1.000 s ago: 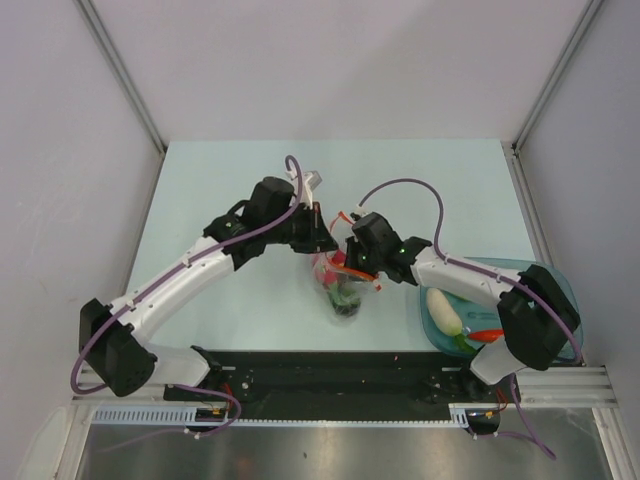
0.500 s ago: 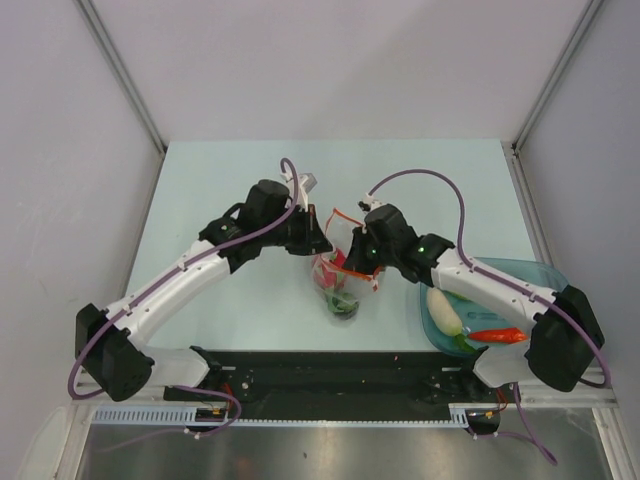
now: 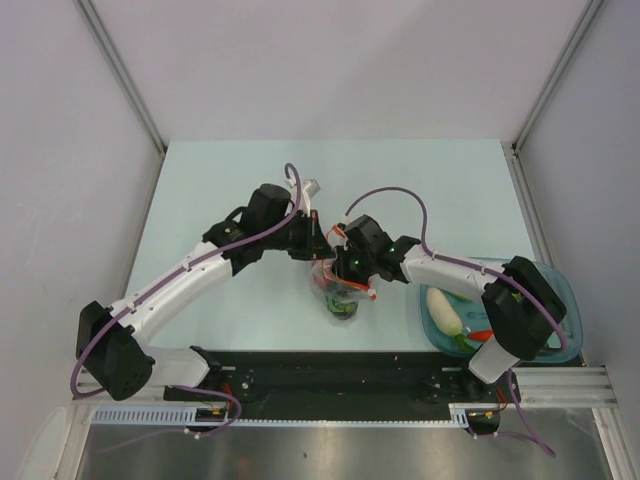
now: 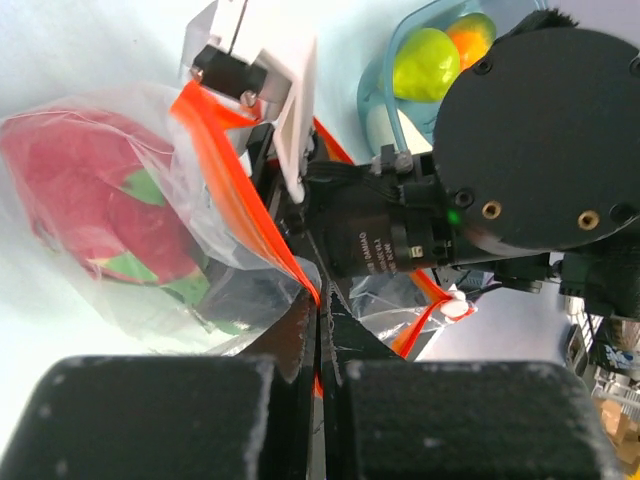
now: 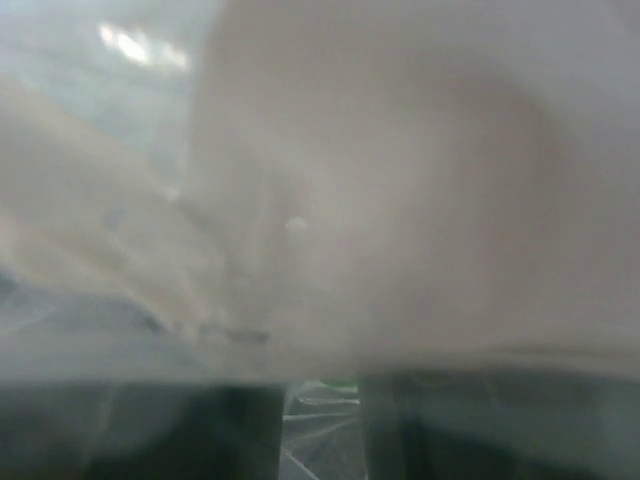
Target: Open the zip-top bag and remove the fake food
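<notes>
Mid-frame, the left gripper (image 4: 320, 335) clamps the zip-top bag (image 4: 120, 190) by its red strip. The right gripper (image 3: 345, 266) is at the bag's mouth, but its grip cannot be told.

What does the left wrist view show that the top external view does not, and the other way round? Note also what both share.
Left wrist only: the left gripper shut on the zip strip, and a green fruit and orange in the tray.
Top external only: the left arm and right arm whole, base to wrist.
Both: the bag, its zip strip and the tray.
</notes>
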